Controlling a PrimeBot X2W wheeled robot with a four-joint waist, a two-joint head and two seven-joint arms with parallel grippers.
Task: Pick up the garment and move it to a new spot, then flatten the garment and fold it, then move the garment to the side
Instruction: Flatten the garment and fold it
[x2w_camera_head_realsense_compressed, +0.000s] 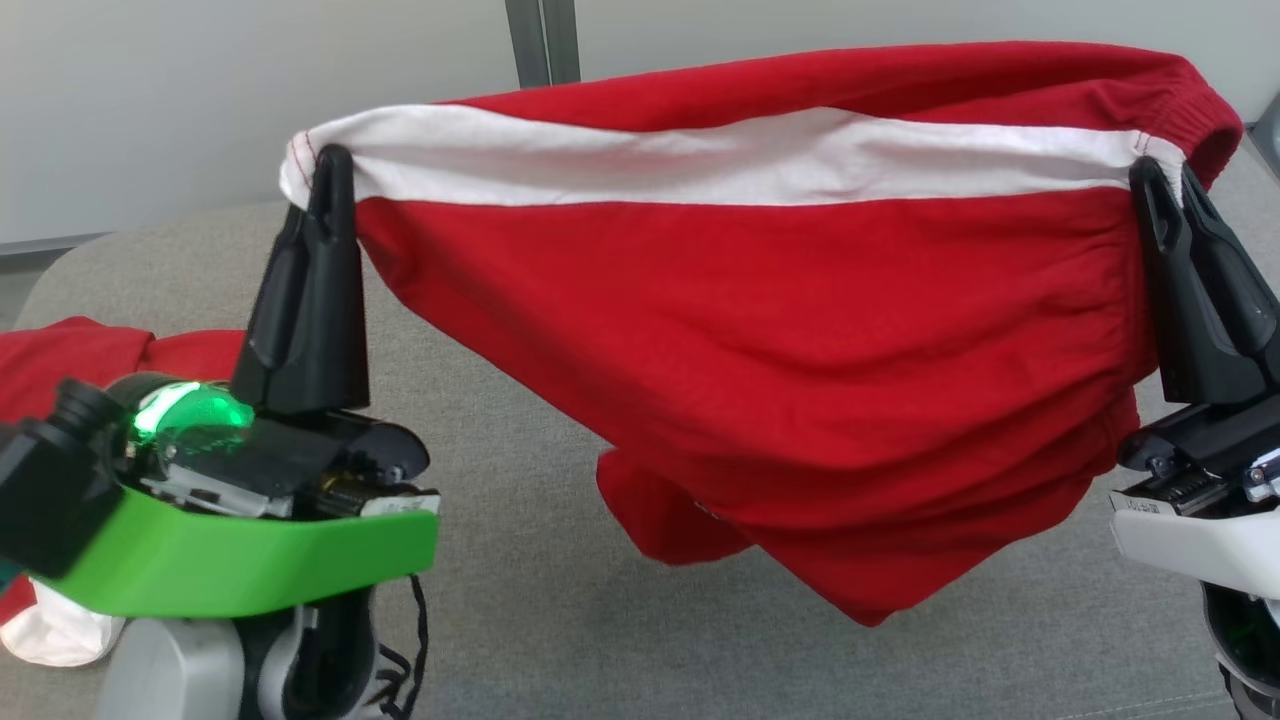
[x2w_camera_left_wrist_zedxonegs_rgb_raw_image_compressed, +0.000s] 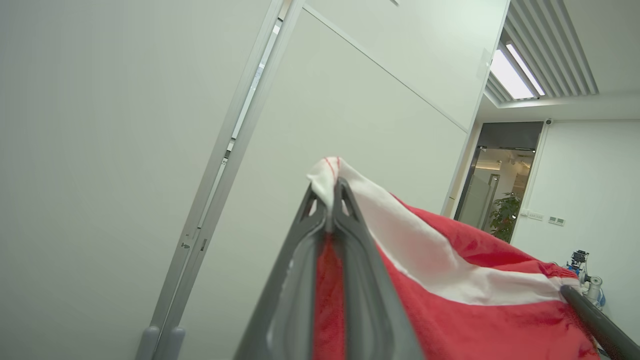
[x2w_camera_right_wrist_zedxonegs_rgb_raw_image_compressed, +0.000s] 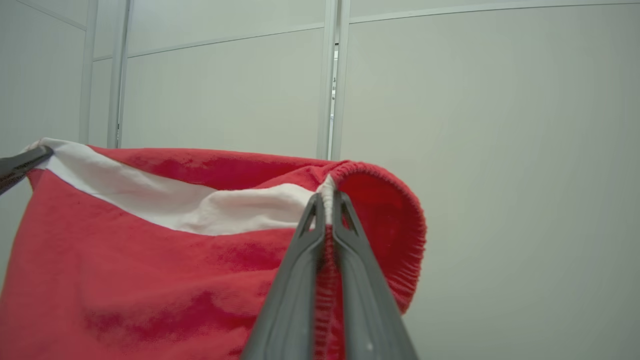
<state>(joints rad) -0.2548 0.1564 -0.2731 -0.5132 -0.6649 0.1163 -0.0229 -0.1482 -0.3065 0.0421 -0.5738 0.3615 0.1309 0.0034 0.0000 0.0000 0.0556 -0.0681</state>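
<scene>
A red garment (x2w_camera_head_realsense_compressed: 780, 350) with a white band along its top hangs stretched in the air above the grey table (x2w_camera_head_realsense_compressed: 560, 620). My left gripper (x2w_camera_head_realsense_compressed: 332, 160) is shut on its top left corner, fingers pointing up. At the other end, my right gripper (x2w_camera_head_realsense_compressed: 1165, 180) is shut on the top right corner beside the elastic waistband. The cloth sags between them and its lowest fold hangs just over the table. The left wrist view shows the left gripper (x2w_camera_left_wrist_zedxonegs_rgb_raw_image_compressed: 332, 187) pinching the white edge of the garment (x2w_camera_left_wrist_zedxonegs_rgb_raw_image_compressed: 450, 300). The right wrist view shows the right gripper (x2w_camera_right_wrist_zedxonegs_rgb_raw_image_compressed: 326, 200) pinching the garment (x2w_camera_right_wrist_zedxonegs_rgb_raw_image_compressed: 150, 270).
Another red cloth (x2w_camera_head_realsense_compressed: 90, 355) lies on the table's left edge, with a white piece (x2w_camera_head_realsense_compressed: 50, 635) low at the left. Pale wall panels (x2w_camera_head_realsense_compressed: 250, 90) stand behind the table. A doorway and a potted plant (x2w_camera_left_wrist_zedxonegs_rgb_raw_image_compressed: 504, 215) show far off in the left wrist view.
</scene>
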